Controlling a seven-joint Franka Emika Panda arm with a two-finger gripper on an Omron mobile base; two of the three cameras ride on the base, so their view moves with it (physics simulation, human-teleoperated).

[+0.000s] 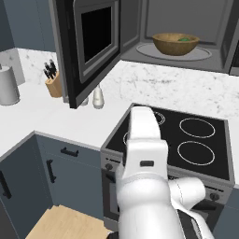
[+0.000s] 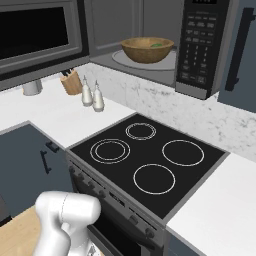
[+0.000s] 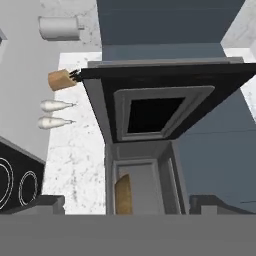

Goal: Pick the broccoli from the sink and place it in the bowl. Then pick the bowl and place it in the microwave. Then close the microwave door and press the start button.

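No legible text on microwave (image 2: 200, 45) keypad. Bowl (image 1: 175, 43) w/ broccoli (image 1: 185, 39) inside, beyond open microwave door (image 3: 165, 107) ahead of hand. Gripper state: can't tell.

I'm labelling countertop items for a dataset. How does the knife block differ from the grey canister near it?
The knife block is tan and wood-coloured; the canister is plain grey. The knife block is the smaller, squatter of the two, while the canister is taller and wider. Dark knife handles stick out of the block's top; the canister's top has a small peg sticking out. Both stand upright on the white counter, left of the open microwave door.
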